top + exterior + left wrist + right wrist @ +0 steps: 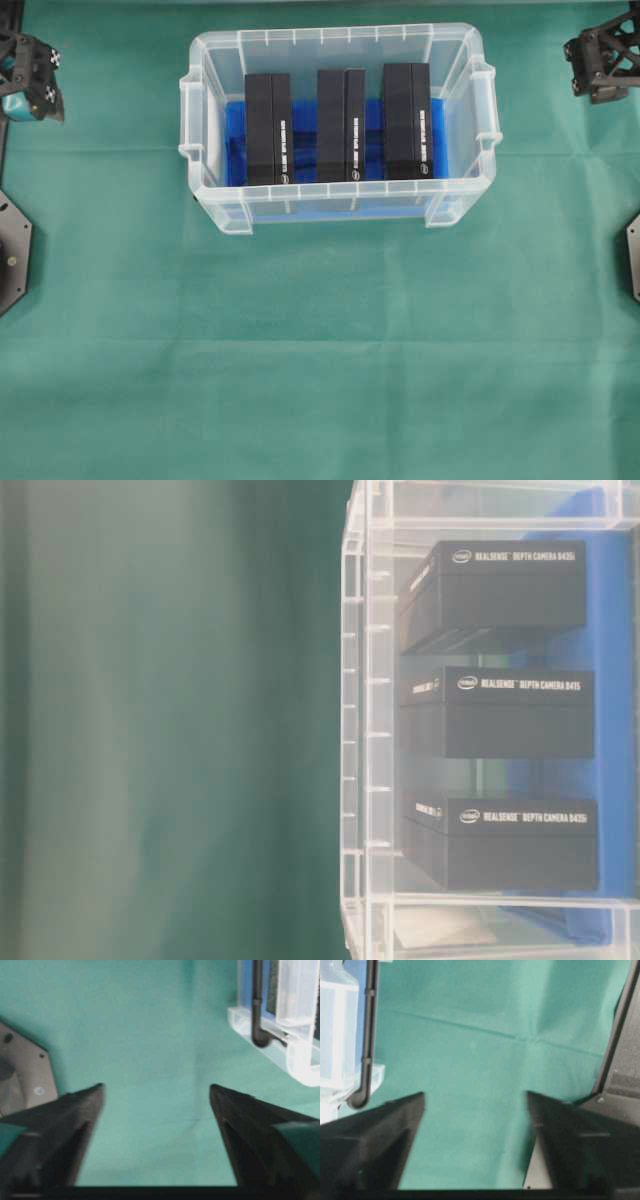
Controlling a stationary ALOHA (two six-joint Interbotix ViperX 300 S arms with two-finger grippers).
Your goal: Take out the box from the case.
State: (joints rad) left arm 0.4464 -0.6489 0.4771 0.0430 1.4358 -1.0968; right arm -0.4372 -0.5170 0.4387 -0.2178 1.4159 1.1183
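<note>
Left pincer (35, 85) parked at the far left edge of the desk (320, 380), fingers spread wide in its wrist view, nothing between them but green cloth. We note it well apart from the case (335, 35), only a corner of clear plastic showing at that view's upper right. Case sits mid-desk toward the back, blue lining on its floor. Inside, three black boxes stand in a row, apart from one another: left box (268, 128), middle box (341, 124), right box (407, 121). Side view shows printed depth-camera labels on each. Right pincer (600, 60) parked at the far right edge, likewise spread wide and empty, case wall just visible at its wrist view's left. We judge the task not yet begun: no box lifted or touched, all three still inside; reach, grasp and lift-out all remain.
</note>
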